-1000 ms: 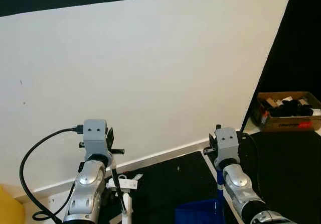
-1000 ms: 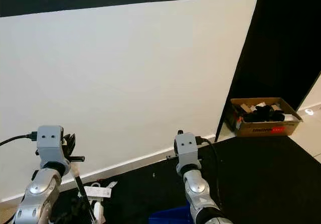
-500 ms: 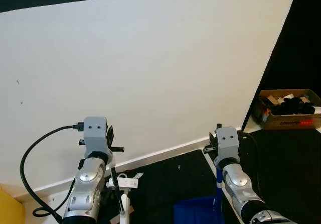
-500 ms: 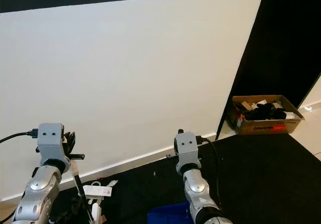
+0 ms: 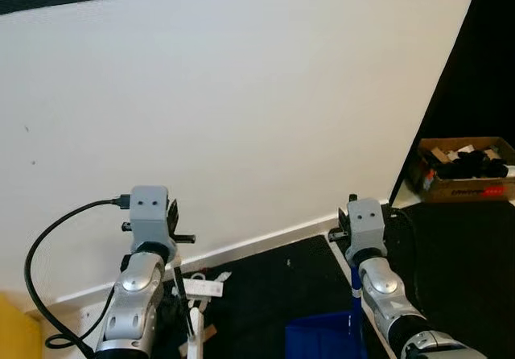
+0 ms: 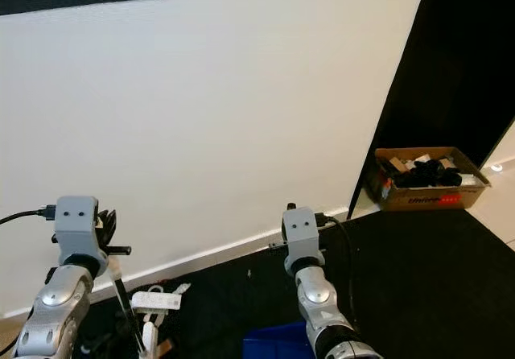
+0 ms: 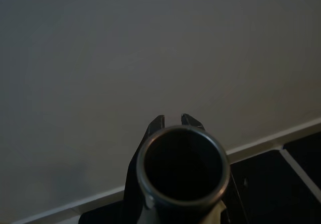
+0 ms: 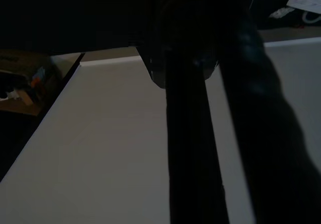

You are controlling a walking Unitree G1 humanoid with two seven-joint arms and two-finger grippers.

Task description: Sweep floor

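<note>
The blue dustpan [image 5: 320, 336] sits low on the black floor [image 5: 265, 286] between the two arms, with a thin blue handle [image 5: 353, 311] rising from it alongside the right arm [image 5: 378, 282]. On the other side a thin dark broom stick [image 5: 179, 282] runs down from the left arm [image 5: 137, 295] toward the floor. In the left wrist view this stick shows end-on as a dark round tube [image 7: 183, 171], and the left gripper [image 7: 173, 121] is clenched around it, its two fingertips poking up just behind the tube's rim. The eye views do not show all of that grip, since the silver wrist block covers part of the fingers.

The right wrist view is very dark: a dark pole [image 8: 193, 153] crosses it in front of the white wall, next to a thick black shape that is too shadowed to name. Whether the right gripper is clenched or released cannot be told from it.

A white power strip [image 5: 201, 288] lies on the floor just beside the left arm, near the white skirting [image 5: 265, 240] at the foot of the white wall [image 5: 241, 109]. A black cable [image 5: 56, 246] loops from the left wrist. Well apart to the right, against a black panel [image 5: 483, 77], stands a cardboard box [image 5: 463, 170] holding dark items. A yellow thing [image 5: 18, 327] shows at the lower left edge.
</note>
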